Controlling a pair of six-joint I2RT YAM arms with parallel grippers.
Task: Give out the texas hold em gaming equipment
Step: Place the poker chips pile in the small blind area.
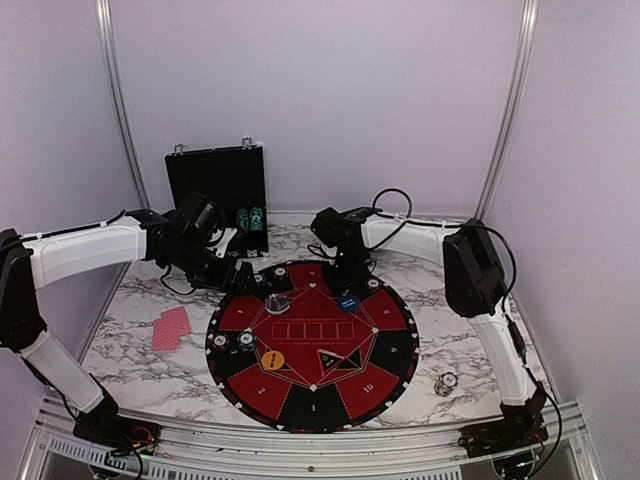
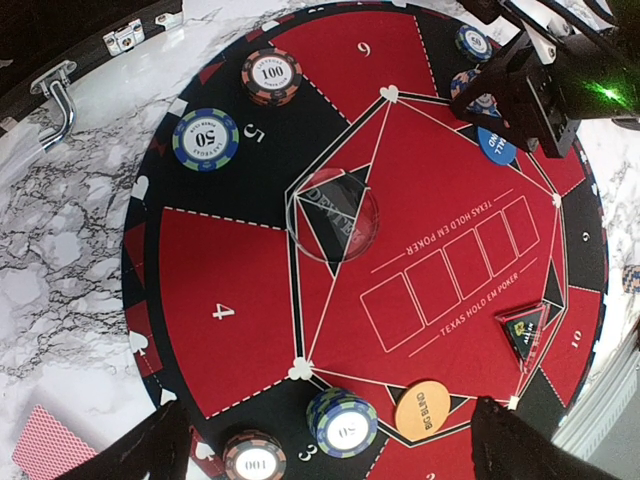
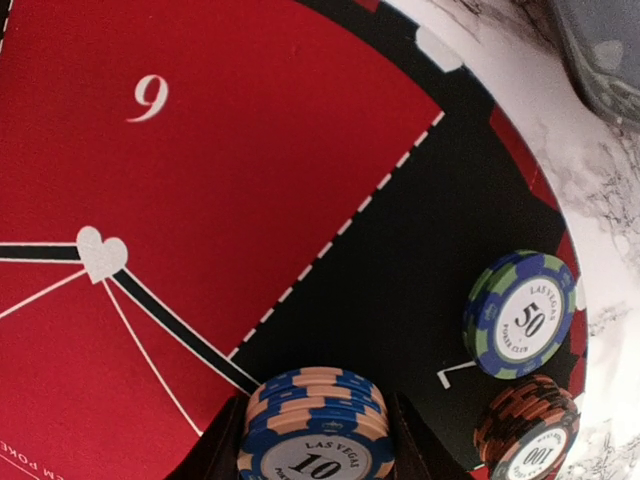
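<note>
Two grippers hover over the round mat (image 1: 312, 400). The left gripper (image 2: 330, 430), near 11 o'clock, is spread wide and empty. The right gripper (image 3: 317, 425), near 1 o'clock, pinches a blue 10-chip stack (image 3: 315, 395). Red-backed cards (image 1: 170, 328) lie on the bench (image 1: 130, 300) at 9 o'clock. A clear disc (image 2: 332, 214) rests on the mat.

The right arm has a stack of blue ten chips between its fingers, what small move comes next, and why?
Probably lower the blue 10 stack onto the black sector and open the right fingers. The stack sits between them, beside the 50 chip and 100 chip already lying on that sector; whether it already touches the mat is unclear.
</note>
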